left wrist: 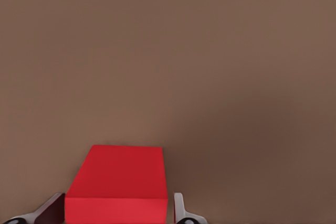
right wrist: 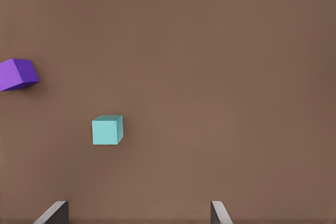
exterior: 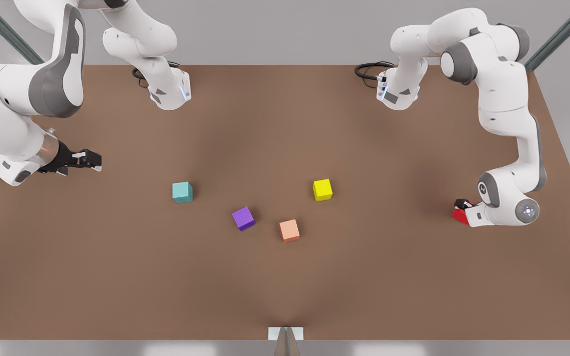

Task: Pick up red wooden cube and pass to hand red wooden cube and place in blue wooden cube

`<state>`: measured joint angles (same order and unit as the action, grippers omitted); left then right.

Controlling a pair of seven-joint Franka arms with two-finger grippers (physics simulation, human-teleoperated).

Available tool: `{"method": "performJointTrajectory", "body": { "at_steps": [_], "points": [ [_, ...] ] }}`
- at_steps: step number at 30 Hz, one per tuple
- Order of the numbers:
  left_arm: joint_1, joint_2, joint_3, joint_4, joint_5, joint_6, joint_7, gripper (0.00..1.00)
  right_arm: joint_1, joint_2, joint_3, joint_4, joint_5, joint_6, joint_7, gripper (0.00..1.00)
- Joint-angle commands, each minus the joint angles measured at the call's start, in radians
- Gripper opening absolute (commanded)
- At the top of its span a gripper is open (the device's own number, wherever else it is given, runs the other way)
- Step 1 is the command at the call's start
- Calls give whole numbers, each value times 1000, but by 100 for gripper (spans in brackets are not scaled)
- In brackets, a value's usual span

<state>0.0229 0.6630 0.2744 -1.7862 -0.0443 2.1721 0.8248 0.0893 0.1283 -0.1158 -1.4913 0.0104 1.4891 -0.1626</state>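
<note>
Bright red wooden cube point(left wrist: 118, 187), matte, plain, between left end effector point(left wrist: 118, 216) fingers.

A brown desk point(exterior: 285, 277) carries four loose cubes near its middle. A purple cube point(exterior: 243, 218) sits turned at an angle. Just to the front view's right of it, slightly nearer the camera, lies a pale salmon cube point(exterior: 289, 230). A yellow cube point(exterior: 322, 190) rests farther back, apart from both. Black cables point(exterior: 370, 69) coil at the desk's far edge.

Simulated lab bench — bare brown table point(exterior: 285, 277), grey backdrop, toy cubes.
</note>
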Motion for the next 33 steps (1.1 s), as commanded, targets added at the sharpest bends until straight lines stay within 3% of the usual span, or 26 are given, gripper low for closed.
{"method": "performJointTrajectory", "body": {
  "at_steps": [1,2,3,4,10,12,14,17,19,20,22,26,29,33],
  "points": [
    [0,3,0,1,0,2,-52,100,0,-1,-1,0,2,0,-3,100],
    [0,3,0,1,0,2,-52,100,0,-1,1,0,2,0,-3,100],
    [-1,3,0,1,0,2,-50,76,0,-1,-1,0,0,0,-3,100],
    [-1,3,0,1,0,0,-50,63,0,-1,1,0,0,2,-3,100],
    [-9,-20,-9,13,-31,-41,-72,64,3,33,1,2,72,0,-63,100],
    [-11,-10,-23,99,-339,-328,-148,65,-5,148,-1,0,419,-87,-281,100],
    [-5,13,-38,178,-489,-530,-174,65,3,292,1,8,790,-135,-302,100],
    [-5,15,-217,257,-851,-664,-496,65,56,487,2,45,1215,-133,-477,100],
    [-9,131,-412,439,-891,-650,-617,65,78,562,34,85,1329,-119,-613,100],
    [-14,211,-535,530,-933,-563,-700,65,90,567,45,86,1349,-75,-722,100],
    [-46,245,-708,533,-1048,-239,-722,65,132,608,45,88,1412,37,-1040,100],
    [-124,282,-744,583,-1220,-123,-724,65,152,662,47,131,1447,158,-1675,100],
    [-130,299,-744,600,-1221,-121,-720,65,152,672,47,131,1464,161,-2057,100],
    [-130,319,-744,599,-1298,-117,-747,65,158,680,73,114,1494,157,-2181,100]
  ]
}}
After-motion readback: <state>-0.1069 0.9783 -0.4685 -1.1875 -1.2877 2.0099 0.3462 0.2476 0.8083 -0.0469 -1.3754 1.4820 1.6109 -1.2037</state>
